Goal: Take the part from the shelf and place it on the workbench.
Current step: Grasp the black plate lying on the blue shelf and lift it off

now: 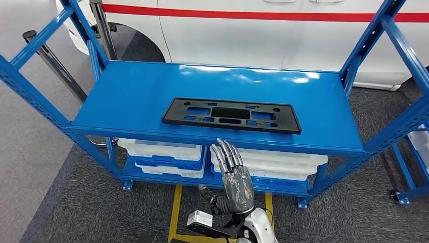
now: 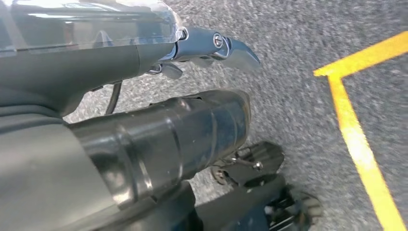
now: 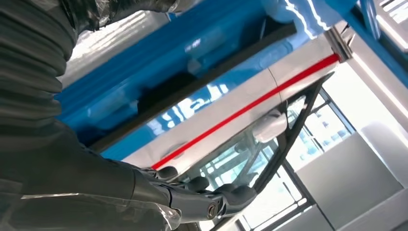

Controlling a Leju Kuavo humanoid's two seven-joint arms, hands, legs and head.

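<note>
The part, a flat black plate frame (image 1: pixel 231 116) with several cutouts, lies on the top board of the blue shelf (image 1: pixel 141 96), near its front edge. My right hand (image 1: pixel 233 177) is raised in front of the shelf, just below that edge and under the middle of the part. Its fingers are stretched out side by side and hold nothing. From the right wrist the part shows as a dark strip (image 3: pixel 192 86) on the blue board beyond my right hand (image 3: pixel 202 195). My left hand (image 2: pixel 211 45) hangs over the grey floor with nothing in it.
White trays (image 1: pixel 162 150) fill the shelf's lower level. A white car with a red stripe (image 1: pixel 263 30) stands right behind the shelf. Blue uprights (image 1: pixel 35 96) flank the board on both sides. Yellow lines (image 2: pixel 356 139) mark the grey floor.
</note>
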